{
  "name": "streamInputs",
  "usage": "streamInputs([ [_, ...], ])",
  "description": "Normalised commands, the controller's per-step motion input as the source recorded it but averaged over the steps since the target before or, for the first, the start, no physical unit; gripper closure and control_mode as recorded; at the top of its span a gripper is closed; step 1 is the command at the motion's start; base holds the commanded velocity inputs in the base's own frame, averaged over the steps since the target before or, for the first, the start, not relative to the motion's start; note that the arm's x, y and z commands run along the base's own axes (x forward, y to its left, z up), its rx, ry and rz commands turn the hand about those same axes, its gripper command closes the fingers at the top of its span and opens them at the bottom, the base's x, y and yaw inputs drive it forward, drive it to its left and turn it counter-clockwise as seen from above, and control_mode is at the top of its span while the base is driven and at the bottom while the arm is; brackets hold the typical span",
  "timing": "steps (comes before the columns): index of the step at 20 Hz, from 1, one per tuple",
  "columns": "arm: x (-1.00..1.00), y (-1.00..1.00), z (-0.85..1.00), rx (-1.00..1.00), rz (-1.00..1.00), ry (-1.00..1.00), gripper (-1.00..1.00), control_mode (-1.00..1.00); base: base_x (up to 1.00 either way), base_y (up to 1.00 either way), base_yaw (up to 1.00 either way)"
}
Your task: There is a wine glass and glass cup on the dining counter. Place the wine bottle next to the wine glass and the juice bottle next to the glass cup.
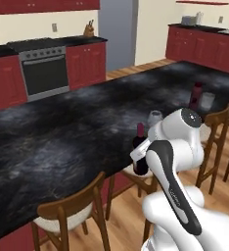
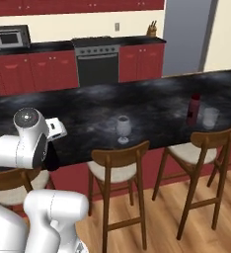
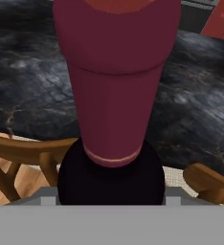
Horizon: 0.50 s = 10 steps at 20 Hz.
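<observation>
On the left of the right base view my white arm stands over the near edge of the dining bench, which has a black, grey-veined top. In the left base view the wine bottle is upright at my wrist, by this near edge, with its pinkish-red neck above the dark body. In the hand view the wine bottle rises very close in front of the camera, and its black body sits low between where my fingers are. My pincer seems to hold this bottle, and the grey fingertips show low in the hand view, one on either side of its black body.

More to the right, the wine glass stands on the bench, above a wooden chair. Well apart from it, far right, the juice bottle stands just beside the glass cup.
</observation>
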Motion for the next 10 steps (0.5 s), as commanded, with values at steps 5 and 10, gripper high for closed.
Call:
streamInputs([
  [5, 0.00, 0.00, 0.00, 0.00, 0.00, 0.00, 1.00, 1.00, 0.64, -0.11, 0.20],
  [10, 0.00, 0.00, 0.00, 0.00, 0.00, 0.00, 1.00, 1.00, 0.59, -0.08, 0.25],
])
